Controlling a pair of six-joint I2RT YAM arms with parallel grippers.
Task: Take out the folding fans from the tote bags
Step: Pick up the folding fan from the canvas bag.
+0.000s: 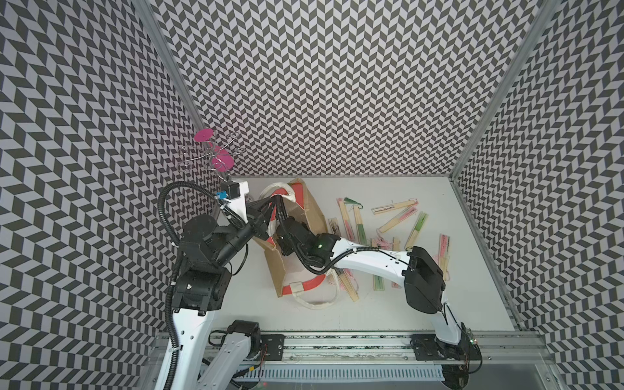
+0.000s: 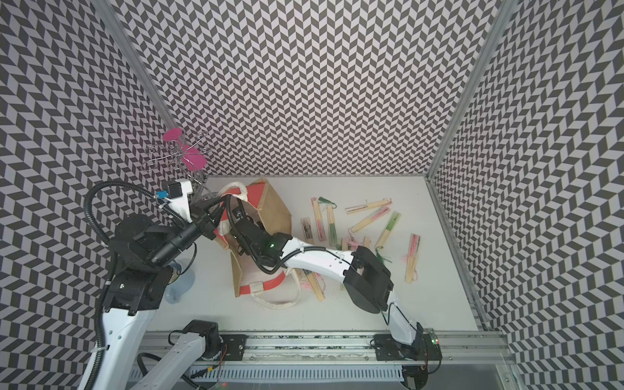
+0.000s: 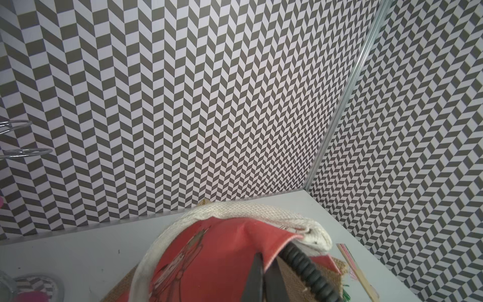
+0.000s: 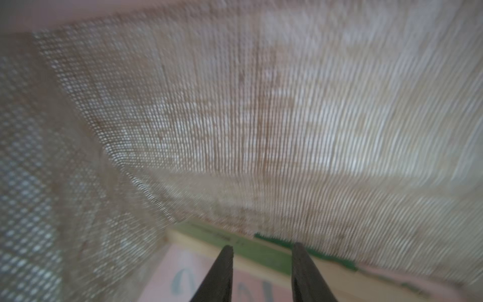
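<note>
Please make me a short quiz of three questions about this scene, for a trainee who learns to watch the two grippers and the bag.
1. True or false: the left gripper is open and touches nothing.
2. Where is the right gripper? A) inside the bag; B) above the fans on the table; C) beside the wire stand.
3. In the right wrist view, what lies just beyond the open right gripper?

Key:
1. False: it is shut on the bag's red trim.
2. A.
3. A fan with green paper, lying in the bag.
</note>
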